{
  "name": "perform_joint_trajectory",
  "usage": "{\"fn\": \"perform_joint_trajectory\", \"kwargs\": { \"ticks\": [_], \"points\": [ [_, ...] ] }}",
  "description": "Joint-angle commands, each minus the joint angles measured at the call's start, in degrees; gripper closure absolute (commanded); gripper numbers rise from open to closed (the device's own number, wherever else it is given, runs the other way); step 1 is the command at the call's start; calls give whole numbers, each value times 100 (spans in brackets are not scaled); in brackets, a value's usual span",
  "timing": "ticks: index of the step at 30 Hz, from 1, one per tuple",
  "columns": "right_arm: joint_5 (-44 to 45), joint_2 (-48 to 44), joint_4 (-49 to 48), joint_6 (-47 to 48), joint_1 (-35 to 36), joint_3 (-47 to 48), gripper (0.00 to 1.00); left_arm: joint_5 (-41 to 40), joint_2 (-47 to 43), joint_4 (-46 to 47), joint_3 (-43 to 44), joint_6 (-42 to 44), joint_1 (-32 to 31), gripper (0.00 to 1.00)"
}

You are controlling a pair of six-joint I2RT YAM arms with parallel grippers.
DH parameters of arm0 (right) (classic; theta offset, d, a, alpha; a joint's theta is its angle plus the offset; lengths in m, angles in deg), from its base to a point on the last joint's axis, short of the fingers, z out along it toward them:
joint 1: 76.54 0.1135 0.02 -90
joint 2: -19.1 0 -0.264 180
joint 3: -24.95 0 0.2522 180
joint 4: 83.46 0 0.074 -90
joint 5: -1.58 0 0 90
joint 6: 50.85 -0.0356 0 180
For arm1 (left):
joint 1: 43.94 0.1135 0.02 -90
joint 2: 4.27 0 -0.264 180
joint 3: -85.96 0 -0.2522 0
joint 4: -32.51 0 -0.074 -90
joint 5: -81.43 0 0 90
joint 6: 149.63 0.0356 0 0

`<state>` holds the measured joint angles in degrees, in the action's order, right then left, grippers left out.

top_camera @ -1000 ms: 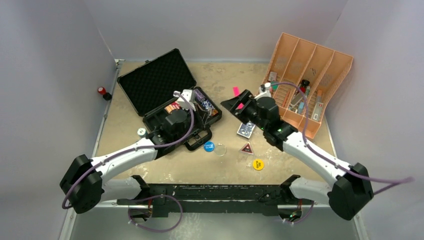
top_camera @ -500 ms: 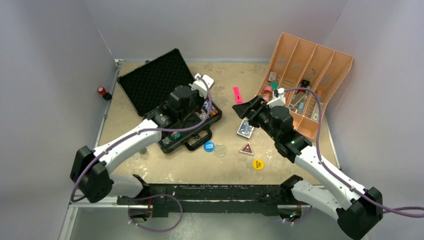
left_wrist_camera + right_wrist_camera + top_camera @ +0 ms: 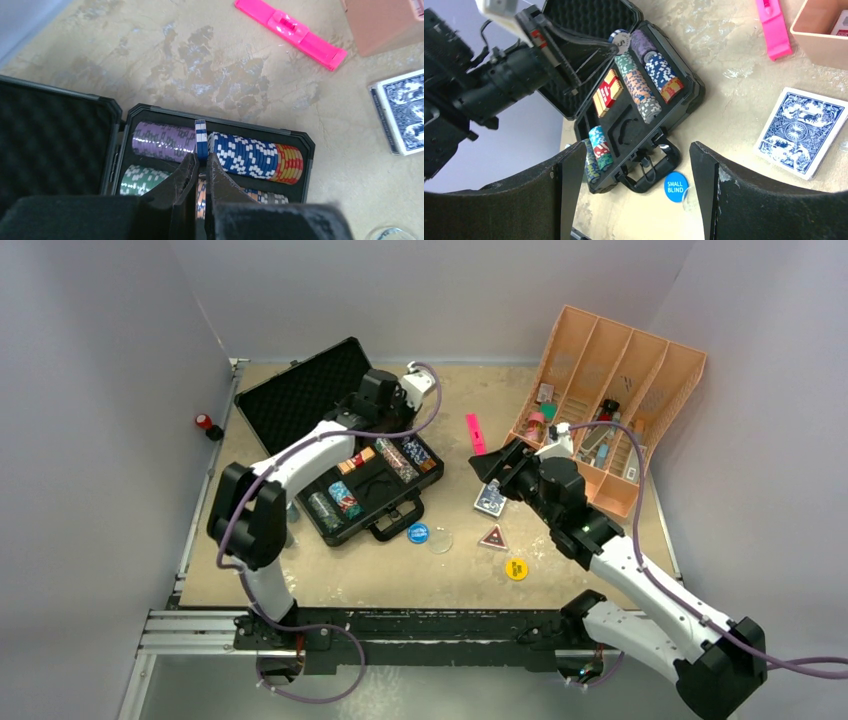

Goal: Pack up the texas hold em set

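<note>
case (image 3: 300, 408): lid open, at 10 o'clock on table (image 3: 450, 390); chip rows (image 3: 397, 458) and card pack (image 3: 355, 460) in its base. card deck (image 3: 490, 498): flat, 3 o'clock of case. marker (image 3: 474, 432): 12 o'clock of deck. divided tray (image 3: 640, 360): 2 o'clock on table. tokens (image 3: 418, 533): strung from 6 to 4 o'clock of case.

Bright, even light; soft shadows.

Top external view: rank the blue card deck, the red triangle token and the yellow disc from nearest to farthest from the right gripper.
1. The blue card deck, lying just on the near side of the right gripper.
2. The red triangle token, further toward the arms' bases.
3. The yellow disc, closest to the table's near edge.
</note>
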<state>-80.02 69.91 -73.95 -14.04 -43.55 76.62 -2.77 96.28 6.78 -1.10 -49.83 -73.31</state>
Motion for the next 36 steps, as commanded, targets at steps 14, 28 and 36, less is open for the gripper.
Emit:
{"fn": "perform_joint_trajectory", "kwargs": {
  "ticks": [14, 28, 36],
  "points": [
    [99, 209, -220, 228, 8, -12, 22, 148, 1159, -826, 1101, 24, 177, 100],
    [21, 471, -249, 188, -1, 23, 22, -210, 1035, -844, 1071, -339, 234, 56],
    [-93, 621, -323, 250, -1, 58, 22, 121, 877, -609, 895, -623, 358, 77]
  ]
}}
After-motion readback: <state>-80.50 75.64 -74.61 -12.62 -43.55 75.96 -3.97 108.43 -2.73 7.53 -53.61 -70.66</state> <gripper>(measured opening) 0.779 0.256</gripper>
